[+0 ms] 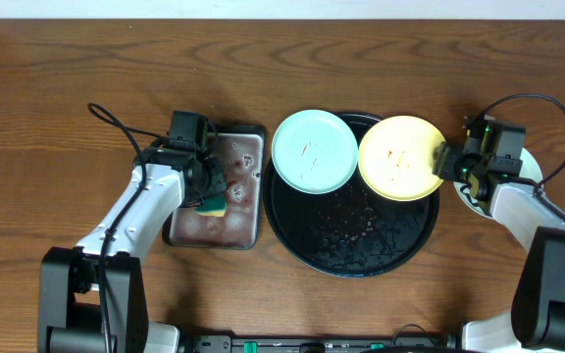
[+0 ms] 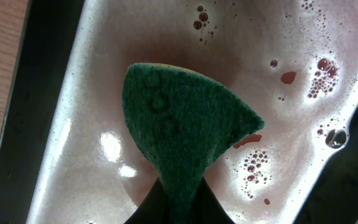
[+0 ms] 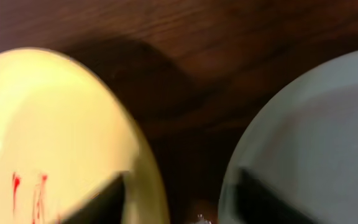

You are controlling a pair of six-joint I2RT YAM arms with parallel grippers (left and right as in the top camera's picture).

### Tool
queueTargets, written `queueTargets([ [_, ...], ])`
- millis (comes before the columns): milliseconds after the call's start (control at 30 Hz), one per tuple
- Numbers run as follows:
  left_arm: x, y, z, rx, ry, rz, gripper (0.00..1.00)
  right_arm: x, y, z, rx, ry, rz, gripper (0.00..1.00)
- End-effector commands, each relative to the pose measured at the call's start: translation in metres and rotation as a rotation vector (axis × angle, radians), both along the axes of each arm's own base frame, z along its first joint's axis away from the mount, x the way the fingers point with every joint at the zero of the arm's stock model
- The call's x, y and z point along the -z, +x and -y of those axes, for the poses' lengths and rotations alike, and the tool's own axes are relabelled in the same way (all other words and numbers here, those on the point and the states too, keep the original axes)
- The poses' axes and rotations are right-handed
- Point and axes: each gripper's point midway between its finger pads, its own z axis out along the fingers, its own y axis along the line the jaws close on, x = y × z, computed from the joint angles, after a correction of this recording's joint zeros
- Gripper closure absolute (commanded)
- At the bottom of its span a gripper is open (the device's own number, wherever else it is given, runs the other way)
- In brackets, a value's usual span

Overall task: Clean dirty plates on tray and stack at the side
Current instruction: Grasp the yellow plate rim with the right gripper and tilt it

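Observation:
A yellow plate (image 1: 398,157) with red smears lies on the upper right of the black tray (image 1: 351,257). A mint-blue plate (image 1: 313,150) with orange smears lies on the tray's upper left. My right gripper (image 1: 445,163) is at the yellow plate's right edge. In the right wrist view its fingers (image 3: 180,177) are apart, with the yellow plate (image 3: 48,124) to the left and a pale plate (image 3: 316,130) to the right; the view is blurred. My left gripper (image 1: 207,188) is shut on a green sponge (image 2: 179,124) over the metal pan (image 1: 233,227).
The pan (image 2: 86,106) holds reddish foamy water. The tray's middle is wet with crumbs. A pale round thing (image 1: 471,202) lies mostly hidden under my right arm. Black cables arc behind both arms. Bare wood tabletop (image 1: 57,137) lies to the left and behind.

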Motion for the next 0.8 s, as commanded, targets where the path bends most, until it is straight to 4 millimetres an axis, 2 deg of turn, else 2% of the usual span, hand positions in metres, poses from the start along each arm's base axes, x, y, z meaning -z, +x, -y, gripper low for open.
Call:
queueTargets([
  [0, 0.003, -0.003, -0.001, 0.010, 0.003, -0.013, 0.92, 0.000, 0.005, 0.002, 0.050, 0.012, 0.001, 0.74],
  [200, 0.003, -0.003, -0.001, 0.010, 0.003, -0.013, 0.92, -0.017, 0.007, -0.014, -0.031, 0.063, 0.044, 0.94],
  [333, 0.003, -0.003, -0.001, 0.010, 0.003, -0.013, 0.92, -0.040, 0.000, -0.016, -0.034, 0.064, 0.067, 0.99],
  [467, 0.003, -0.003, -0.001, 0.010, 0.003, -0.012, 0.92, -0.056, -0.023, -0.022, -0.042, 0.070, 0.027, 0.99],
  [600, 0.003, 0.001, -0.001, 0.023, 0.004, 0.007, 0.92, -0.051, -0.051, -0.036, -0.066, 0.085, -0.076, 0.99],
  [767, 0.008, 0.012, 0.008, 0.166, 0.028, 0.042, 0.92, -0.033, -0.074, -0.052, -0.111, 0.092, -0.191, 0.99],
])
